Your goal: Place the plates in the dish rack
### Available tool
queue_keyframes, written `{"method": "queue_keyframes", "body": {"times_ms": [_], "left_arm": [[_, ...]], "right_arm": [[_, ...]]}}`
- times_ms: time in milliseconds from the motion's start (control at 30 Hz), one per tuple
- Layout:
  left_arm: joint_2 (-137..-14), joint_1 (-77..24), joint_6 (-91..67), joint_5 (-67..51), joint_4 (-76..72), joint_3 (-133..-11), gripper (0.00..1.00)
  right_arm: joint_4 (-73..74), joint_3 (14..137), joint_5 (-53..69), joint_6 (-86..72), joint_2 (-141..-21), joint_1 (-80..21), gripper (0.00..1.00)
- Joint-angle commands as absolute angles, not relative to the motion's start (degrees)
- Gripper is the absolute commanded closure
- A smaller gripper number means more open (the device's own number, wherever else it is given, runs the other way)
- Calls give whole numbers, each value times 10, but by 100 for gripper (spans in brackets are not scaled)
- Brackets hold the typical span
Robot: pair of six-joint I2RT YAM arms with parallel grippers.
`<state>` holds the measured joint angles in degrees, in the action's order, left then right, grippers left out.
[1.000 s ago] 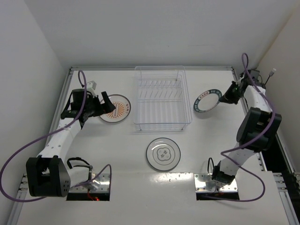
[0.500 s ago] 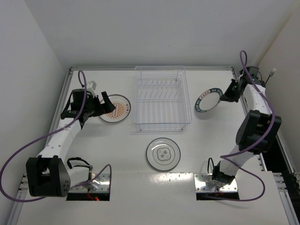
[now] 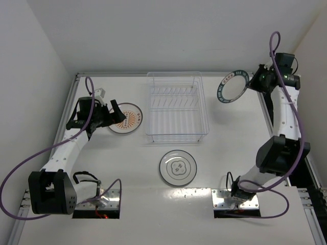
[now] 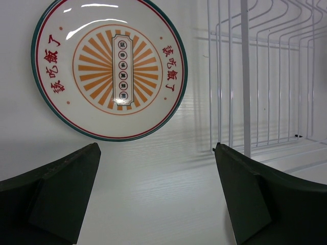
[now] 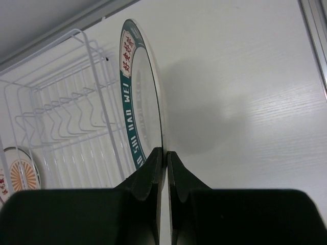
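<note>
Teal-rimmed plate (image 5: pixel 134 102) pinched by its edge in the right gripper (image 5: pixel 164 151), held clear of the table (image 3: pixel 230 148).
The plate stands on edge straight ahead of the fingertips, which are clamped on its rim, with the dish rack (image 3: pixel 176 107) off to its left in the wrist view. The left gripper (image 4: pixel 156 148) hangs with jaws spread wide and nothing between them. The orange sunburst plate (image 4: pixel 109 66) lies flat just ahead of it, beside the rack. The grey-ringed plate (image 3: pixel 178 167) lies flat, well apart from both grippers.

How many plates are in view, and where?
3: the orange plate left of the dish rack, the grey plate in front of it, the teal plate held up by the right gripper. None looks hidden.
</note>
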<state>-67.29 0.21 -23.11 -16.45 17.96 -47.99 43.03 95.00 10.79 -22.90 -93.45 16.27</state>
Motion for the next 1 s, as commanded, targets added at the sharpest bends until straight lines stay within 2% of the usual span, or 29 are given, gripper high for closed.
{"method": "queue_keyframes", "body": {"times_ms": [0, 367, 967], "left_arm": [[-666, 8, -224, -162, 175, -485, 7], [-666, 8, -224, -156, 175, -485, 7], [-677, 8, -224, -167, 175, -485, 7]], "right_arm": [[423, 990, 111, -227, -916, 147, 100], [425, 1072, 70, -227, -955, 58, 100], [369, 1060, -118, -179, -1025, -84, 100]]}}
